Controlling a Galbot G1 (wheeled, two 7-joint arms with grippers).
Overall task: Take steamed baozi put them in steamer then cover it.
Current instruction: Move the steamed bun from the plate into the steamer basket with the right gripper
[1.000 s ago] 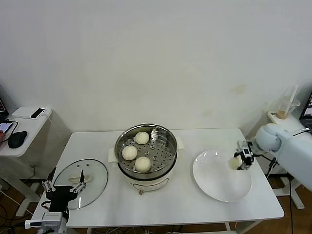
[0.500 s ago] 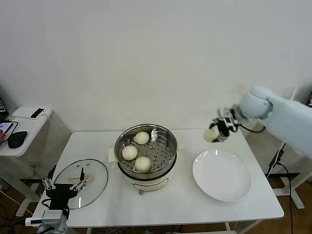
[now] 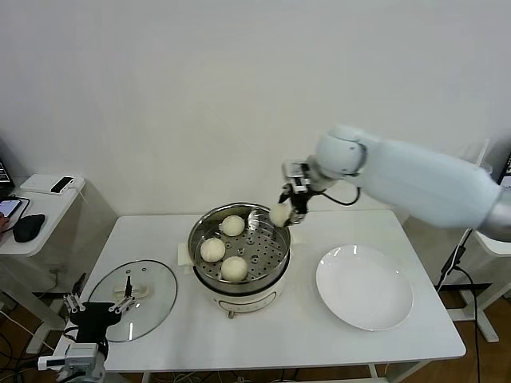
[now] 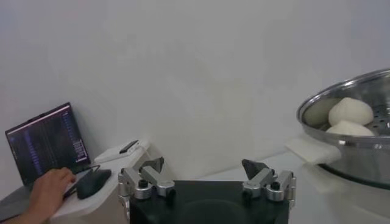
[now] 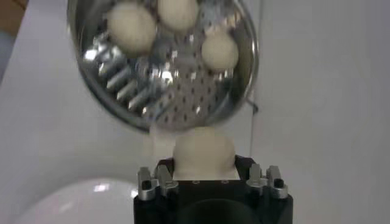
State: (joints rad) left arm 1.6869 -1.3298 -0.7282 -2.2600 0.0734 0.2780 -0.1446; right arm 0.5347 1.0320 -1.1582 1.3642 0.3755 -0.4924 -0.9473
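**Fourth bun over the steamer rim**

Since half a second back, I see my right arm has swung from above the plate's far edge across to the steamer, bun in tow.

Table (image 3: pixel 335 339): white, carries everything. Steamer (image 3: pixel 275 267) sits near its middle, steel pot on a white base, perforated tray showing. Plate (image 3: pixel 364 287) to the steamer's right, white, flat. Glass lid (image 3: pixel 156 283) lies flat on the table to the steamer's left, well apart from the pot, cream bar handle up.

Right gripper (image 3: pixel 286 209) hangs above the steamer's far right rim, fingers clamped on one bun (image 3: pixel 280 214); the right wrist view shows that bun (image 5: pixel 204 152) between the jaws with the tray below.

Three buns (image 3: pixel 234 268) rest on the tray, grouped toward the left and near side; the right side of the tray is bare.

Left gripper (image 3: pixel 97 304) waits high above the table's near left corner, just before the lid, fingers spread wide, holding nothing.
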